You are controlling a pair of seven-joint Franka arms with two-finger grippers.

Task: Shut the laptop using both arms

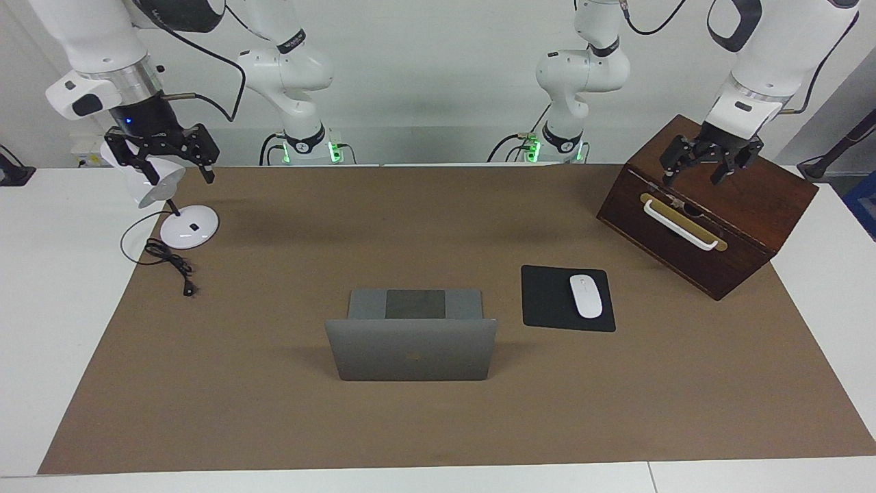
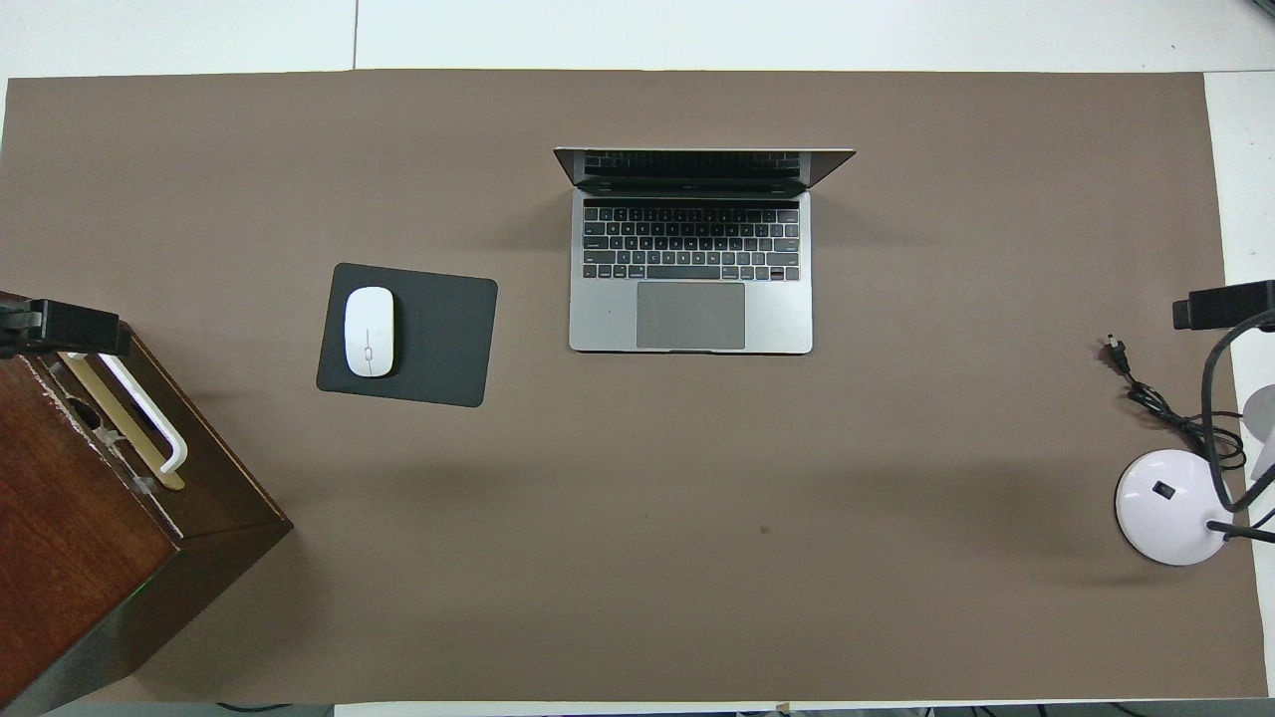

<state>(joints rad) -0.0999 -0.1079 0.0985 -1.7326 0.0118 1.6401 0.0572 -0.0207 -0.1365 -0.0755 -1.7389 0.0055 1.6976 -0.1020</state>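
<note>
The silver-grey laptop (image 1: 410,350) stands open in the middle of the brown mat, its lid upright and its keyboard deck (image 2: 690,299) facing the robots. My left gripper (image 1: 705,168) hangs open and empty over the wooden box, well away from the laptop; only its tip shows in the overhead view (image 2: 60,327). My right gripper (image 1: 166,163) hangs open and empty over the desk lamp at the right arm's end of the table; its tip shows in the overhead view (image 2: 1223,304). Neither gripper touches the laptop.
A black mouse pad (image 1: 546,298) with a white mouse (image 1: 586,296) lies beside the laptop toward the left arm's end. A dark wooden box (image 1: 739,226) with a white handle stands nearer the robots there. A white lamp (image 1: 189,227) and its black cable (image 1: 171,263) lie at the right arm's end.
</note>
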